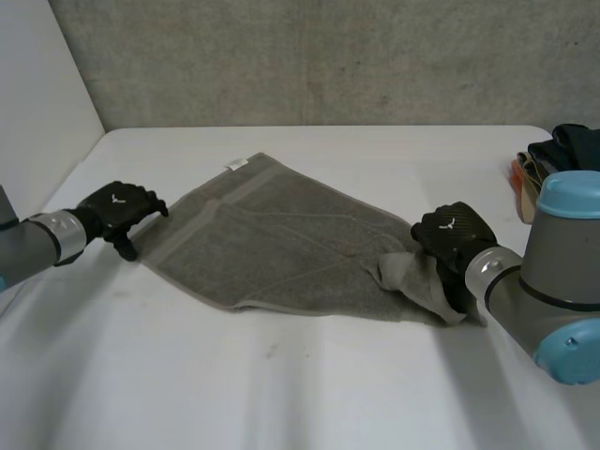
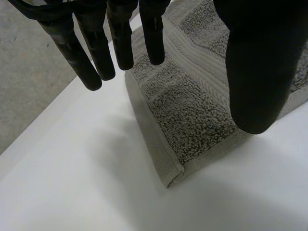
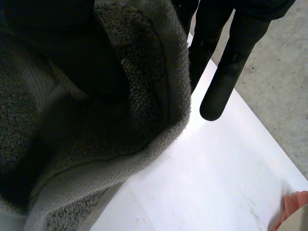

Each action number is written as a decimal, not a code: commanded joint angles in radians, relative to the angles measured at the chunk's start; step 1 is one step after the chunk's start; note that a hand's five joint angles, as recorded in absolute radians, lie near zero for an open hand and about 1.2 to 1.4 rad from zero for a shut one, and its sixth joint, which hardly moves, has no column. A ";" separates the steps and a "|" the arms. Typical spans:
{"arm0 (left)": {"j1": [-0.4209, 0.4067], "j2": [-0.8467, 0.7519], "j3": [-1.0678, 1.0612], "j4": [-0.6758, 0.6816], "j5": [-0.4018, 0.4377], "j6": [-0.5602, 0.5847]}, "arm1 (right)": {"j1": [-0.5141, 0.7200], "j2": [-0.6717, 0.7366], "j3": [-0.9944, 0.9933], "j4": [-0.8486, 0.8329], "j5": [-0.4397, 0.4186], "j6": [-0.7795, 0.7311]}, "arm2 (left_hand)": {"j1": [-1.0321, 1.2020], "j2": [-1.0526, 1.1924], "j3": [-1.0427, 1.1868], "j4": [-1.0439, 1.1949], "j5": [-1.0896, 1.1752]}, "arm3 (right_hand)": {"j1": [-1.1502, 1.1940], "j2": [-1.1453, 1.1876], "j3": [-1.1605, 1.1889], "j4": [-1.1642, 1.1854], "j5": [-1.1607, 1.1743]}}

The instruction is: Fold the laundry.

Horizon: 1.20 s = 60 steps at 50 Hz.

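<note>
Towel: grey terry towel (image 1: 281, 244), spread flat and set slantwise across the middle of the white surface (image 1: 281, 384). A small white label (image 1: 236, 164) sits at its far corner.

Left robot hand: the left robot hand (image 1: 120, 208) is right at the towel's left corner. It's released, holding nothing. In the left wrist view the fingers (image 2: 86, 67) hang straight down past the hemmed edge and the thumb hovers over the pile of the cloth. I cannot tell whether any fingertip touches.

Left corner: lying flat on the surface, hem neat, under and just ahead of that open hand.

Right robot hand: the right robot hand (image 1: 452, 234) is on the towel's right corner, and it's grasping the towel. In the right wrist view the thumb (image 3: 94, 57) is sunk into a raised fold of cloth that curls up around it, with the fingers on the fold's far side. One finger stands straight and clear of the cloth.

Right corner: bunched and lifted, rumpled beneath the hand, its paler underside turned out toward the near edge.

Off to the side: a pile of clothes (image 1: 548, 164), dark and orange, at the surface's right edge, well apart from the towel.
</note>
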 commanded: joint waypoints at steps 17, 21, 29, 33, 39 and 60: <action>-0.042 -0.073 0.026 0.171 -0.020 -0.023 | -0.001 0.023 -0.006 -0.009 0.013 -0.014 | 0.085 0.080 0.076 0.075 0.071 | 0.277 0.217 0.209 0.199 0.237; -0.052 -0.082 0.043 0.186 -0.034 -0.039 | -0.003 0.023 -0.005 -0.009 0.013 -0.017 | 0.085 0.080 0.076 0.075 0.071 | 0.277 0.217 0.209 0.199 0.237; -0.078 -0.100 0.082 0.206 -0.045 -0.092 | -0.007 0.023 -0.006 -0.009 0.013 -0.020 | 0.123 0.118 0.114 0.113 0.109 | 0.277 0.217 0.209 0.199 0.237; -0.088 -0.109 0.100 0.211 -0.045 -0.117 | -0.007 0.024 -0.006 -0.009 0.013 -0.023 | 0.179 0.173 0.170 0.169 0.164 | 0.277 0.217 0.209 0.199 0.237; -0.099 -0.131 0.122 0.205 -0.042 -0.143 | -0.009 0.026 -0.006 -0.009 0.013 -0.026 | 0.757 0.751 0.748 0.747 0.743 | 0.277 0.217 0.209 0.199 0.237; -0.061 0.561 -0.423 0.260 -0.168 -0.300 | -0.050 -0.074 -0.095 0.114 -0.001 -0.025 | 1.004 0.998 0.995 0.994 0.990 | 0.277 0.217 0.209 0.199 0.237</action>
